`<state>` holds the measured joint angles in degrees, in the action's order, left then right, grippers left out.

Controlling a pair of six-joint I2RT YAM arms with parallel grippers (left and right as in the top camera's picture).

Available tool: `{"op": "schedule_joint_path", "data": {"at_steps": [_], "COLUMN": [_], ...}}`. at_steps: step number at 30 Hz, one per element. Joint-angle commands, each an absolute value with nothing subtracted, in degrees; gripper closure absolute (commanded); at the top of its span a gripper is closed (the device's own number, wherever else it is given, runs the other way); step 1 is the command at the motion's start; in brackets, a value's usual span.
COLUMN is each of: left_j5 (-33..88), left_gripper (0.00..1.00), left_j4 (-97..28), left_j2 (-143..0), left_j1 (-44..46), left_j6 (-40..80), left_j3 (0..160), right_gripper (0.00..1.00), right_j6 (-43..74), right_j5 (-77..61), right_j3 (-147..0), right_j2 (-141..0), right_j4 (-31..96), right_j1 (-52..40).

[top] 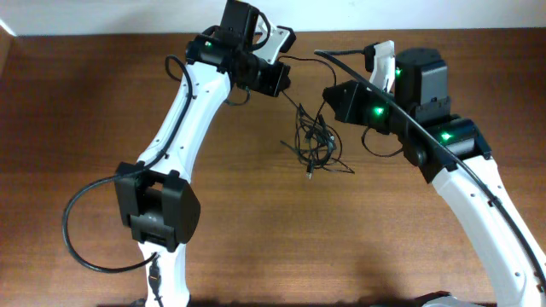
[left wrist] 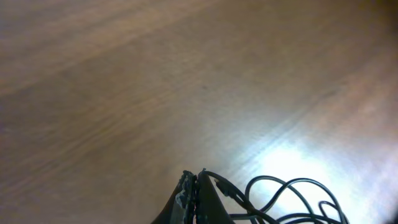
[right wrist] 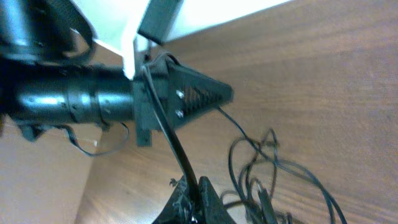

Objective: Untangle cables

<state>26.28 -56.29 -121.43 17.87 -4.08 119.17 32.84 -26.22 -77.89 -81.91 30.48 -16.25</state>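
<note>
Overhead, the cables (top: 314, 141) are gathered as a clump between the left gripper (top: 280, 83) and the right gripper (top: 335, 100), apparently so that strands can be drawn apart. At the left wrist, the fingertips (left wrist: 188, 191) are clamped on one cord (loops trail alongside). At the right wrist, that gripper's tips seem closed on another strand; a wooden table (right wrist: 348, 74) is seen, with a white wall (right wrist: 217, 12) behind.

1. The cables (top: 314, 143) hang clumped above the table (top: 256, 239), near its far middle;
2. the left gripper (top: 287, 83) sits just behind and left of the clump;
3. the right gripper (top: 327, 94) sits just behind and right of it; strands run to both.
</note>
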Motion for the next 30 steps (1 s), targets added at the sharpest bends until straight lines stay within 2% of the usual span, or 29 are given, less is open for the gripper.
{"op": "schedule_joint_path", "data": {"at_steps": [1,5,10,19,25,30], "left_j5": [16.45,15.99,15.97,16.36,28.47,31.38], "left_gripper": [1.00,1.00,1.00,1.00,1.00,1.00], "left_j4": [-56.03,-56.18,-58.02,-67.85,-69.10,-70.19], "left_j2": [-121.12,-121.12,-121.12,-121.12,-121.10,-121.05], "left_j1": [16.14,14.11,12.88,13.41,13.43,13.45], "left_j6": [-4.14,-4.14,-4.16,-4.19,-4.14,-0.64], "left_j3": [120.84,123.72,128.99,140.29,147.00,157.62], "right_gripper": [0.96,0.96,0.96,0.96,0.96,0.96], "right_j6": [32.80,32.82,32.82,32.80,31.44,30.39], "right_j5": [-19.05,-5.37,1.39,-4.34,-11.94,-18.68], "right_j3": [-78.35,-78.32,-78.32,-78.28,-78.28,-78.28], "right_j2": [-81.08,-81.10,-82.50,-89.82,-89.84,-89.84], "right_j4": [36.34,46.65,52.03,50.09,44.66,40.32], "right_j1": [-15.99,-15.99,-15.99,-16.03,-15.99,-15.99]}}
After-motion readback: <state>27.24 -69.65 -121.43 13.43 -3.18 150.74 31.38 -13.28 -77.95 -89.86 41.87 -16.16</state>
